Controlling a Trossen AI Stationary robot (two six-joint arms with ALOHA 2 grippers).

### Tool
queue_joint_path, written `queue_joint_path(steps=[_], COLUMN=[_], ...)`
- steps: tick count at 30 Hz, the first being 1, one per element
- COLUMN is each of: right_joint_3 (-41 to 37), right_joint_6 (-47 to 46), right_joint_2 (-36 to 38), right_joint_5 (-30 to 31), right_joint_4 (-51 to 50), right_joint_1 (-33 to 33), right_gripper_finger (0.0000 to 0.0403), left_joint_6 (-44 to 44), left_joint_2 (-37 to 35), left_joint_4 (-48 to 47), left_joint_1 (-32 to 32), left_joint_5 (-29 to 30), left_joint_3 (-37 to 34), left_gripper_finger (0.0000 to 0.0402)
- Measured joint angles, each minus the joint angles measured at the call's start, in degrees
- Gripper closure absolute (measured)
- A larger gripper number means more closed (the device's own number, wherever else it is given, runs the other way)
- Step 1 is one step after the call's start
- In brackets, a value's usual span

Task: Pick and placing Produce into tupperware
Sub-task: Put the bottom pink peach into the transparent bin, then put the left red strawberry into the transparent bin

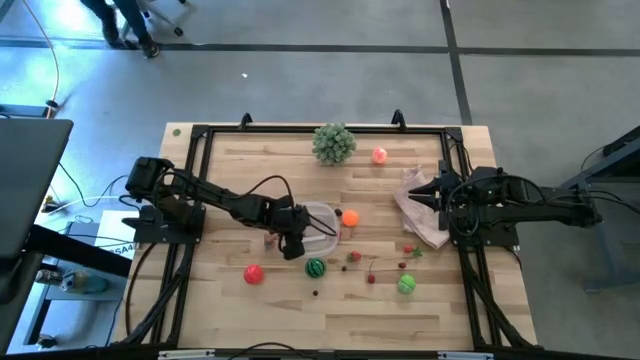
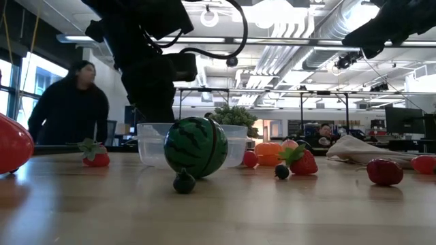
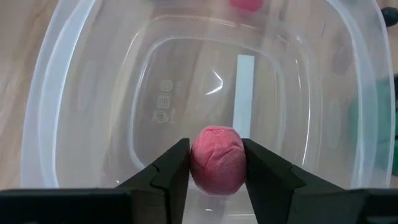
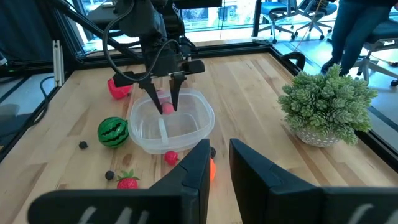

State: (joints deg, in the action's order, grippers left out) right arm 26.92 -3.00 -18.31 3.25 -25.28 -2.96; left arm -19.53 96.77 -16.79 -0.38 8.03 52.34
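The left claw [image 3: 215,163] is gripping a pink ball [image 3: 217,159] by its sides, inside the tupperware [image 3: 81,81]. The ball is appearing soft, light and easily held across its widest part.

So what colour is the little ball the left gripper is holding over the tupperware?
Pink; the ball shows best in the left wrist view.

The tupperware [image 1: 322,222] sits near the middle of the desk [image 1: 230,170]. Over its left side hangs the left gripper [image 3: 215,167], with a small ball [image 3: 217,159] between its fingers inside the container's walls. A watermelon ball [image 1: 316,267] lies toward the front edge, just before the container. The bushy ball [image 1: 334,143] stands by the back edge. A bag [image 1: 420,210] lies at the right edge, under the right gripper [image 4: 216,163].
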Motion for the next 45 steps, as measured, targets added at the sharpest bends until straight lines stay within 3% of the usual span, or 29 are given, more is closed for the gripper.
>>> queue_joint_path(steps=[8, 17, 23, 29, 39, 42, 45], right_joint_3=[0.0, 0.0, 0.0, 0.0, 0.0, 0.0, 0.0], right_joint_6=[0.0, 0.0, 0.0, 0.0, 0.0, 0.0, 0.0], right_joint_2=[0.0, 0.0, 0.0, 0.0, 0.0, 0.0, 0.0], right_joint_5=[0.0, 0.0, 0.0, 0.0, 0.0, 0.0, 0.0], right_joint_4=[0.0, 0.0, 0.0, 0.0, 0.0, -0.1, -0.1], right_joint_1=[0.0, 0.0, 0.0, 0.0, 0.0, 0.0, 0.0], right_gripper_finger=[0.0351, 0.0351, 0.0351, 0.0351, 0.0351, 0.0351, 0.0351], left_joint_6=[1.4, 1.2, -3.2, -14.0, -44.9, -54.5, -63.0], left_joint_2=[0.0, -0.3, -0.7, -3.3, -12.4, -13.2, -13.0], left_joint_4=[-0.5, -2.0, -13.8, -27.3, -53.9, -58.4, -58.0], left_joint_1=[0.0, 0.0, 0.0, 0.0, 0.0, 0.0, 0.0], left_joint_5=[0.9, 0.8, 1.1, 4.9, 6.9, 4.8, -2.4], left_joint_3=[0.0, 1.3, 8.4, 15.2, 15.9, 15.9, 15.8], left_gripper_finger=[0.0169, 0.0161, 0.0161, 0.0161, 0.0161, 0.016, 0.016])
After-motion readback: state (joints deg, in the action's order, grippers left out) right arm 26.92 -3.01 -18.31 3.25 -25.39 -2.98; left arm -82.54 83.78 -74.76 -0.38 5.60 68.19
